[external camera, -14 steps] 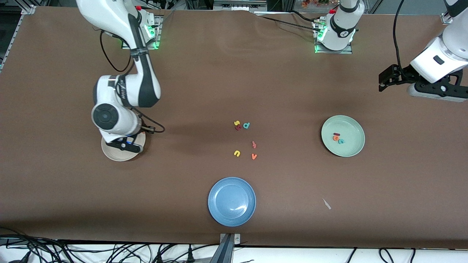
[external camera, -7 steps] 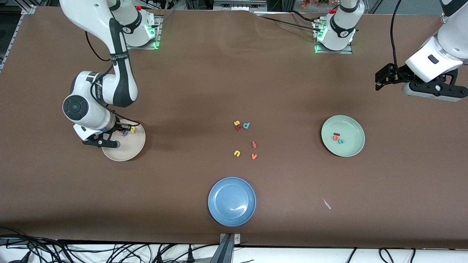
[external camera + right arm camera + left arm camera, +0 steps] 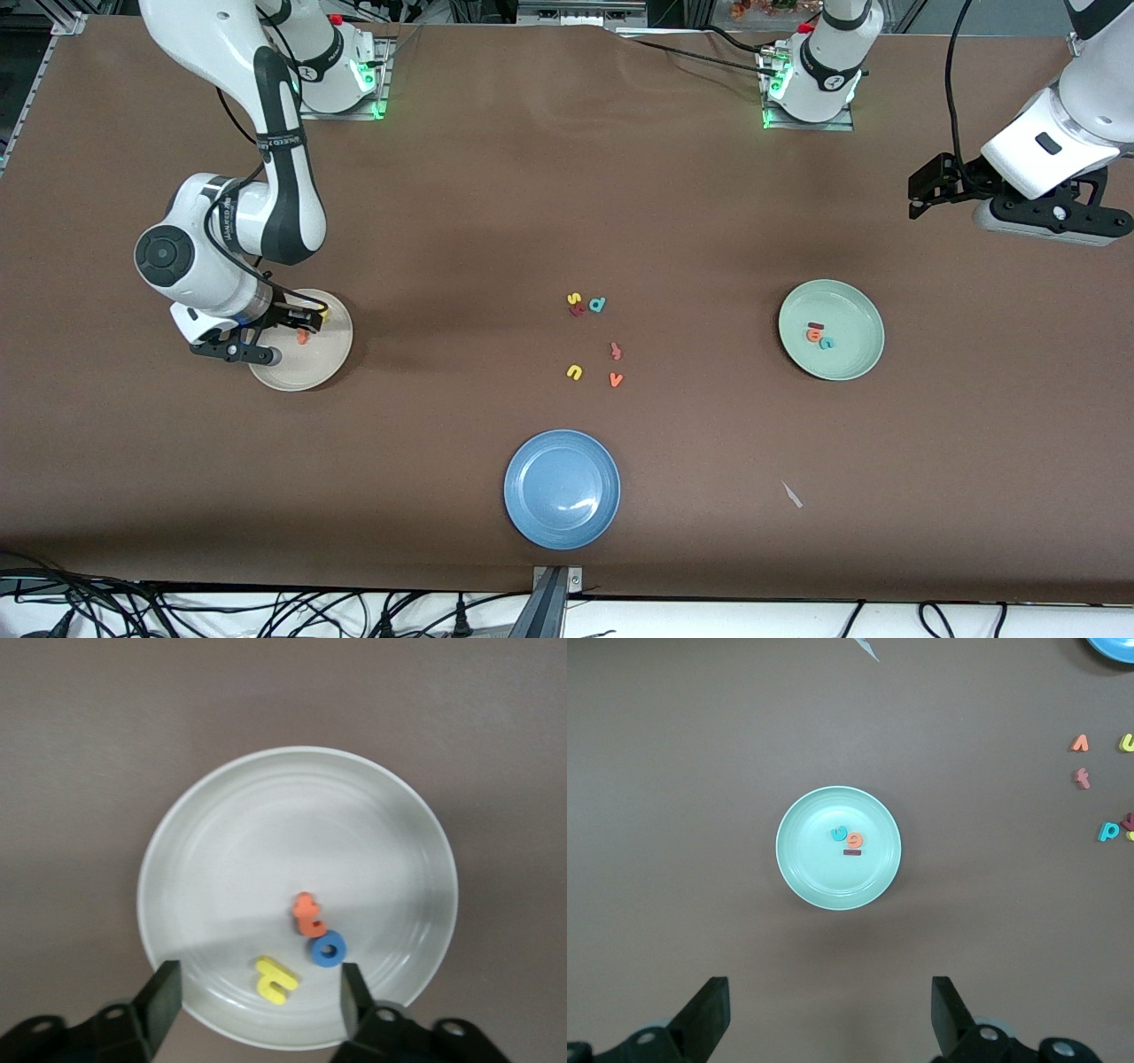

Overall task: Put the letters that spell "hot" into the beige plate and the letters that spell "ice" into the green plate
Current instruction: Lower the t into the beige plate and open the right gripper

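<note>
The beige plate (image 3: 306, 368) (image 3: 266, 842) lies at the right arm's end of the table. In it lie the orange "t" (image 3: 307, 914) (image 3: 303, 336), the blue "o" (image 3: 328, 950) and the yellow "h" (image 3: 275, 980), close together. My right gripper (image 3: 259, 981) (image 3: 288, 330) hangs open just over them, holding nothing. The green plate (image 3: 852, 353) (image 3: 808, 859) holds the teal "c" (image 3: 840, 834), orange "e" (image 3: 854, 840) and dark red "i" (image 3: 852, 851). My left gripper (image 3: 828, 994) (image 3: 921, 190) waits open, high above the table near the green plate.
A blue plate (image 3: 562, 488) sits nearest the front camera. Loose letters lie mid-table: yellow "s" (image 3: 574, 299), teal "d" (image 3: 597, 305), a dark red piece (image 3: 578, 310), a reddish "f" (image 3: 616, 351), yellow "u" (image 3: 574, 372), orange "v" (image 3: 616, 379). A white scrap (image 3: 791, 494) lies near the front.
My right gripper has gone from shut to open, and the orange "t" now lies in the beige plate. The right hand has shifted off the plate's middle. The left arm drifted slightly.
</note>
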Motion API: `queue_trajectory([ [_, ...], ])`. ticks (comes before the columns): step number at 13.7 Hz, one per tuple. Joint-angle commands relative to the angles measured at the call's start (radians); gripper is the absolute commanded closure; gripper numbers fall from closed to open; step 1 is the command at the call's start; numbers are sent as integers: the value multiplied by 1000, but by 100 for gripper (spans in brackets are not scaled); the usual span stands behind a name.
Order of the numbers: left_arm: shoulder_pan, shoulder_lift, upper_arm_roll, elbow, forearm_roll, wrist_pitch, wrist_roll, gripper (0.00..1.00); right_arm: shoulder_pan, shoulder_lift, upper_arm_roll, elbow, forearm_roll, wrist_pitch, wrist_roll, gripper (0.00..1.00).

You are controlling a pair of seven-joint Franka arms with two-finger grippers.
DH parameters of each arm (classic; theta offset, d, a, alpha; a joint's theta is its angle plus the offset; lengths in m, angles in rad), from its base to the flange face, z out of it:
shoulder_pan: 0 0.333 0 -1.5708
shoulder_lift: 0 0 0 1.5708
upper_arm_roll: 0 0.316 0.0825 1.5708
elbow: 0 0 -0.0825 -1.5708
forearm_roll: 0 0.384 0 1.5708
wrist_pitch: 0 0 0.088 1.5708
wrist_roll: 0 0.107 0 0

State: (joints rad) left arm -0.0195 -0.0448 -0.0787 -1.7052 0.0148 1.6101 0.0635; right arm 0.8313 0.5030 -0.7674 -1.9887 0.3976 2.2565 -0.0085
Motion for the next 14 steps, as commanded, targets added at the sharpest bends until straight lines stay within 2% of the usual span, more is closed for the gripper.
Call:
queue_trajectory([
  [1, -2, -4, -4, 15, 13, -24, -1, 0, -1, -11, 13, 82, 21, -121, 86, 0],
  [5, -3, -7, -9, 15, 13, -24, -1, 0, 2, -7, 28, 145, 17, -234, 235, 0],
  [9, -5, -6, -6, 16, 17, -47, 1, 0, 2, -1, 34, 188, 0, -296, 245, 0],
  [10, -5, -6, -6, 16, 17, -58, 1, 0, -39, -12, 75, 188, -19, -298, 243, 0],
  [12, -5, -6, -6, 16, 17, -59, 1, 0, -203, -59, 251, 188, -141, -298, 249, 0],
  [14, -5, -7, -7, 16, 17, -59, 1, 0, -465, -110, 524, 183, -265, -302, 257, 0],
])
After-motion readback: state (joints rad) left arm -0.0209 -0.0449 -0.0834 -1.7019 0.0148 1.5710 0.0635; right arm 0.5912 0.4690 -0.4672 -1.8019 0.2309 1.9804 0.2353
